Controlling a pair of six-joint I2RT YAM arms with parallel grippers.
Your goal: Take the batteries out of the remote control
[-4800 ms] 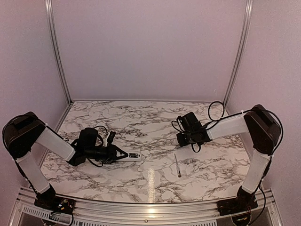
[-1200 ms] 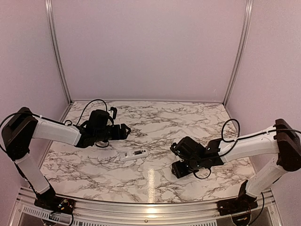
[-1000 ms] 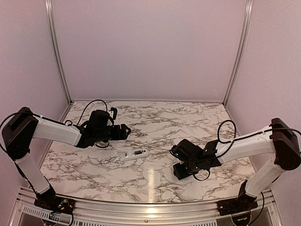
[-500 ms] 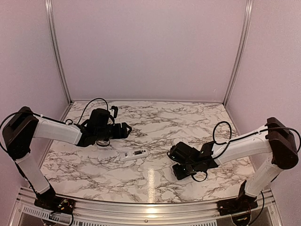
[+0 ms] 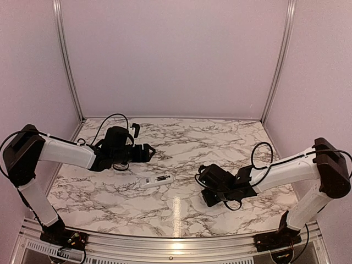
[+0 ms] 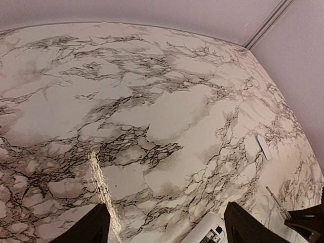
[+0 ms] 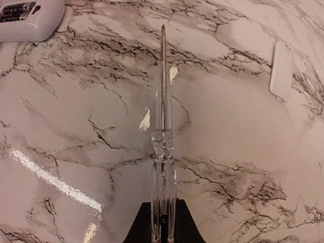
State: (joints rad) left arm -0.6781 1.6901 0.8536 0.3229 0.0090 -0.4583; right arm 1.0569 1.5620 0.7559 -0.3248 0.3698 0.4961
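Observation:
The white remote control (image 5: 157, 180) lies face down on the marble table, its compartment uncovered. The batteries (image 7: 17, 10) sit inside it; they also show at the bottom of the left wrist view as the batteries (image 6: 214, 234) in the remote control (image 6: 202, 235). My left gripper (image 5: 147, 152) hovers open behind and to the left of the remote, nothing between its fingers (image 6: 93, 227). My right gripper (image 7: 163, 205) is shut on the clear handle of a thin screwdriver (image 7: 163, 116). Its metal tip points toward the back of the table, past the right of the remote control (image 7: 28, 23).
The small white cover piece (image 7: 282, 70) lies flat on the table to the right of the screwdriver; the cover piece (image 6: 264, 147) also appears in the left wrist view. Lilac walls with metal corner posts (image 5: 66, 60) enclose the table on three sides.
My right gripper has shifted toward the front of the table and closed on the screwdriver handle. My left gripper moved back and up. The remote has not moved.

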